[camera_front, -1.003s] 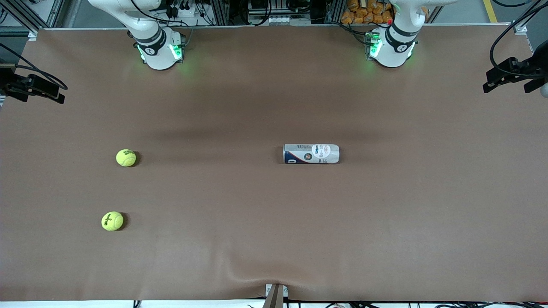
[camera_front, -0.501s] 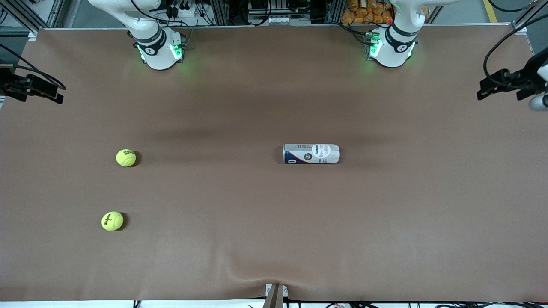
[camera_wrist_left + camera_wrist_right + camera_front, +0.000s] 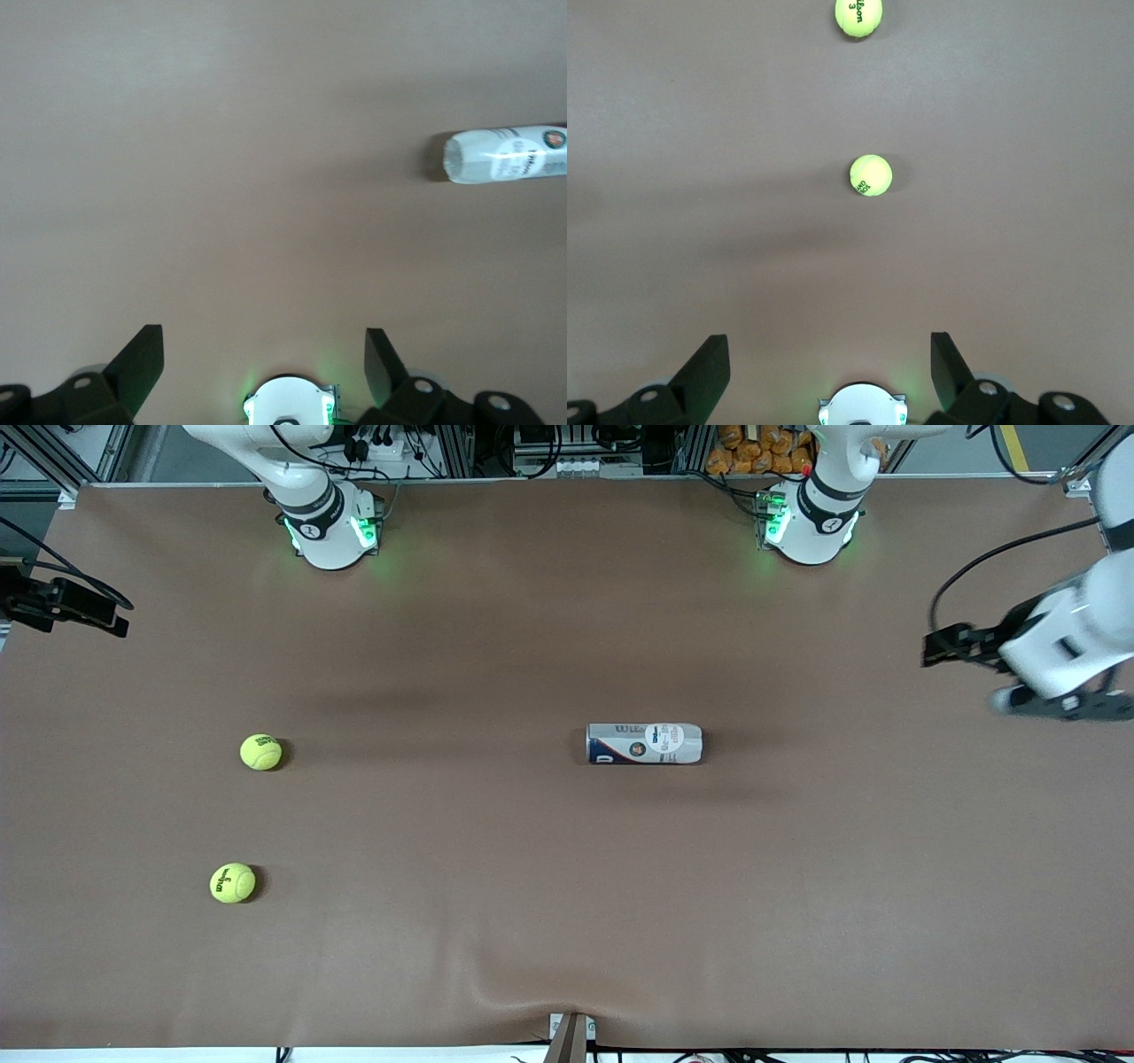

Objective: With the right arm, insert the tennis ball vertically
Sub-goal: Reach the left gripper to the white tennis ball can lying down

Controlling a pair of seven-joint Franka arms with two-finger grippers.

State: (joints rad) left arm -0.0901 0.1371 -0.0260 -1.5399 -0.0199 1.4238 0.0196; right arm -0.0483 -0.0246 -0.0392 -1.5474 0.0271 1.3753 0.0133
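Brown matte table cover point(image 3: 567, 646): sheet material, spans whole tabletop; shallow wrinkle point(image 3: 523, 992) raised at edge nearest front camera, about mid-length.
Grey metal bracket point(image 3: 571, 1036): narrow, upright, at that same edge, touching the cover just beside wrinkle.
Orange packets point(image 3: 753, 447): heap off the table, at edge farthest from front camera, toward the left arm's end.
Black cables point(image 3: 372, 443): tangled bundle off same edge, toward the right arm's end.
Silver aluminium frame profiles point(image 3: 461, 447): upright, beside cables.
Yellow floor stripe point(image 3: 1014, 447): slanted, off the table's corner.

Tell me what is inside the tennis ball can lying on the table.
The can lies on its side on the table; its label covers the inside, so contents cannot be seen. Both tennis balls lie outside it.
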